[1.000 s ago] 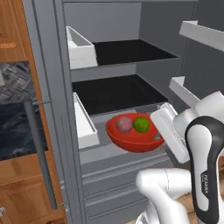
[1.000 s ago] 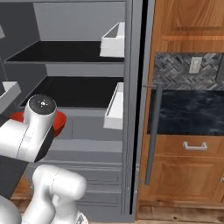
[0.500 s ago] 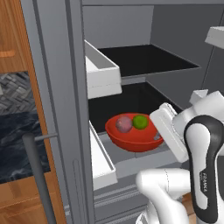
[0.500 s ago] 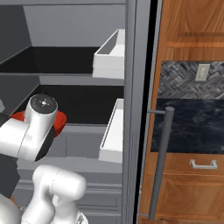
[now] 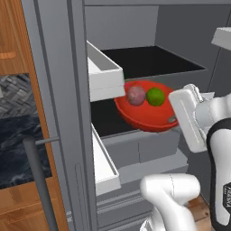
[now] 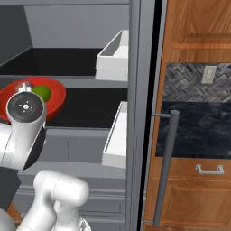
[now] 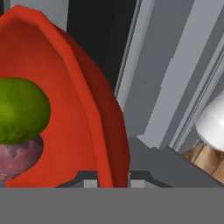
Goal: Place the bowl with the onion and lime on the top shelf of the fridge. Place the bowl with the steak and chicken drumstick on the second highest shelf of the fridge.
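Note:
The red-orange bowl [image 5: 143, 115] hangs in front of the open grey fridge, with the onion [image 5: 136, 95] and the lime [image 5: 155, 97] side by side inside it. My gripper [image 5: 173, 120] is shut on the bowl's right rim. The bowl floats over the front of the second highest shelf [image 5: 104, 121], its rim just under the front edge of the top shelf [image 5: 153, 61]. From the right, my arm hides part of the bowl [image 6: 55, 97] and the lime [image 6: 42, 92]. In the hand view my gripper [image 7: 113, 183] pinches the bowl's rim [image 7: 98, 113], beside the lime [image 7: 22, 109] and onion [image 7: 17, 157].
White door bins [image 5: 104, 76] [image 5: 104, 164] jut out close to the bowl's left. Another white bin [image 5: 222, 38] hangs at the upper right. Grey drawers [image 5: 149, 149] sit under the shelves. The fridge door's handle [image 6: 164, 167] and wooden cabinets [image 6: 198, 198] stand to the right in the right view.
The whole picture has shifted: the base has driven nearer the fridge. The bowl, still gripped, has risen from below the second shelf board to above it.

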